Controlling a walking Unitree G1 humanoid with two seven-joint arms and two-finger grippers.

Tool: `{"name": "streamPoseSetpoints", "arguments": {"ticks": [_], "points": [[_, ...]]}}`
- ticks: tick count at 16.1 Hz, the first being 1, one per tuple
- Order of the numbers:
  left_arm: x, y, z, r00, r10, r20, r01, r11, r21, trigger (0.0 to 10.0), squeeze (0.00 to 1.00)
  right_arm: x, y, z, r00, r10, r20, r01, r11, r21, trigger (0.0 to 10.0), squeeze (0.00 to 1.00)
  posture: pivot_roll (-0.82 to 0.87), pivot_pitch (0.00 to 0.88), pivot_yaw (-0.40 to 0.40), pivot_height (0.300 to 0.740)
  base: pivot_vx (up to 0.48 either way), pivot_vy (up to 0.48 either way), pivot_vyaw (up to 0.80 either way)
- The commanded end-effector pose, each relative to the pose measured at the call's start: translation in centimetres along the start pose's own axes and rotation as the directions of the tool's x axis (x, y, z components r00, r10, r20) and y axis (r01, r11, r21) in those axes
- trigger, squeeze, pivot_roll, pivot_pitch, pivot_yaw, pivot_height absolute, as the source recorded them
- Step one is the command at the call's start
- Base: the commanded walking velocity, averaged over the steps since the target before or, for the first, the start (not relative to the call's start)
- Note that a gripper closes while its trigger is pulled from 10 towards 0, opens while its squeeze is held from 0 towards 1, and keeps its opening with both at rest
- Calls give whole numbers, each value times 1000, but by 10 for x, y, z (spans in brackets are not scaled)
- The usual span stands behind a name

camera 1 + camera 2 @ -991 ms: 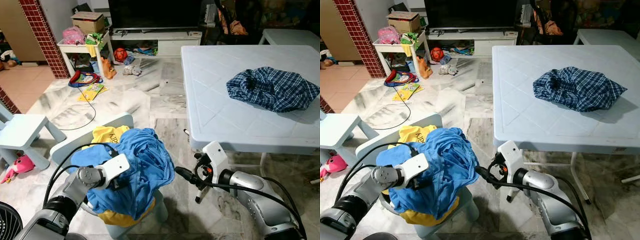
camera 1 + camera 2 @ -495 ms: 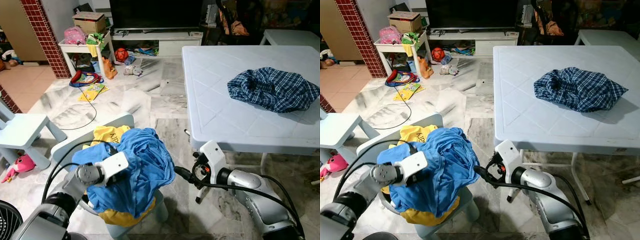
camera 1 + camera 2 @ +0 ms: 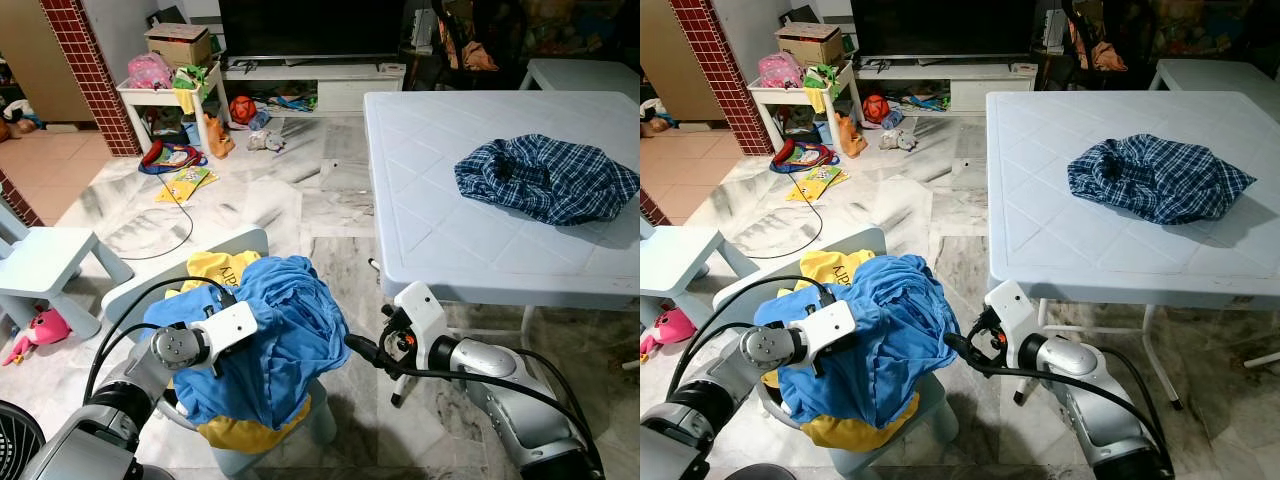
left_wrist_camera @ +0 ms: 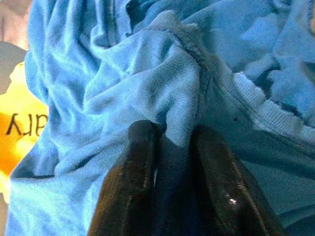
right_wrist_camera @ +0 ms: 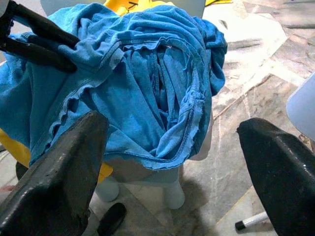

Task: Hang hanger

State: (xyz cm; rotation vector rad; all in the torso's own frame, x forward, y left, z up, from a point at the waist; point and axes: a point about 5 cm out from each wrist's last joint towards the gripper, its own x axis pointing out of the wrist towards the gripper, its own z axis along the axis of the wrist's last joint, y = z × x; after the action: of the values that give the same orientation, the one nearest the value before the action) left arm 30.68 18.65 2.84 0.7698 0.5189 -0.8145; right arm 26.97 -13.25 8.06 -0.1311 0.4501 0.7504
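While pinching a fold of the blue shirt (image 4: pixel 147 93) heaped on the small chair (image 3: pixel 140 285), left gripper (image 4: pixel 170 162) fingers are clamped | right gripper (image 5: pixel 172 162) at 3 o'clock, fingers wide | plaid shirt (image 3: pixel 545 178) on worktop (image 3: pixel 440 220), 1 o'clock | hanger: cannot tell

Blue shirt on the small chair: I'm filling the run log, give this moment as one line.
left tool: shut on blue shirt | right tool: open, facing shirt | small chair: under clothes
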Motion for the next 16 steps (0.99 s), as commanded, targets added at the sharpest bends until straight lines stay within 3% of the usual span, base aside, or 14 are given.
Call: {"name": "streamPoseSetpoints", "arguments": {"ticks": [1, 2, 5, 6, 7, 8, 10, 12, 13, 14, 15, 16], "points": [[-1, 7, 6, 1000, 9, 17, -9, 1000, 7, 0, 0, 1, 1, 1, 1000, 5, 2, -5, 1000, -14, 10000, 0, -78, 0, 33, 740, 0, 0, 0], [0, 7, 7, 1000, 12, 17, -11, 1000, -17, 0, 0, 1, 1, 1, 1000, 7, 2, -7, 1000, -16, 10000, 0, -78, 0, 33, 740, 0, 0, 0], [6, 8, 17, 995, 69, 71, -52, 973, -224, 0, 0, 3, 1, 2, 1000, 6, 4, -6, 1000, -19, 10000, 0, -74, 0, 37, 740, 0, 0, 0], [11, 4, 23, 990, 89, 111, -45, 936, -350, 0, 0, 3, 1, 1, 1000, 3, 4, -3, 1000, -24, 10000, 0, -75, 0, 37, 740, 0, 0, 0], [13, 2, 26, 987, 98, 129, -36, 911, -411, 0, 0, 3, 2, 1, 1000, 3, 4, -3, 1000, -27, 10000, 0, -75, 0, 37, 740, 0, 0, 0], [15, -1, 28, 986, 95, 140, -23, 896, -444, 0, 0, 3, 2, 0, 1000, 3, 3, -3, 1000, -29, 10000, 0, -76, 0, 36, 740, 0, 0, 0], [18, -13, 26, 990, 63, 128, -1, 901, -434, 0, 0, 3, 1, 0, 1000, 3, 2, -3, 999, -36, 10000, 0, -77, 0, 31, 740, 0, 0, 0], [15, -19, 17, 996, 48, 68, -20, 930, -367, 471, 0, 4, 1, 1, 1000, 6, 2, -6, 999, -42, 10000, 0, -75, 0, 28, 740, 0, 0, 0], [12, -20, 13, 997, 63, 39, -46, 942, -333, 10000, 0, 4, 1, 1, 1000, 8, 1, -8, 999, -45, 10000, 0, -73, 0, 26, 740, 0, 0, 0], [8, -21, 9, 997, 70, 26, -58, 949, -308, 10000, 0, 4, 1, 1, 1000, 10, 2, -10, 999, -46, 10000, 0, -72, 0, 26, 740, 0, 0, 0], [6, -22, 7, 997, 74, 17, -66, 957, -281, 10000, 635, 4, 2, 1, 1000, 12, 1, -12, 999, -47, 10000, 0, -70, 0, 26, 740, 0, 0, 0], [-1, -25, 4, 997, 79, 6, -75, 973, -216, 10000, 1000, 3, 2, 1, 1000, 14, 1, -14, 999, -47, 10000, 0, -65, 0, 24, 740, 0, 0, 0]]}}
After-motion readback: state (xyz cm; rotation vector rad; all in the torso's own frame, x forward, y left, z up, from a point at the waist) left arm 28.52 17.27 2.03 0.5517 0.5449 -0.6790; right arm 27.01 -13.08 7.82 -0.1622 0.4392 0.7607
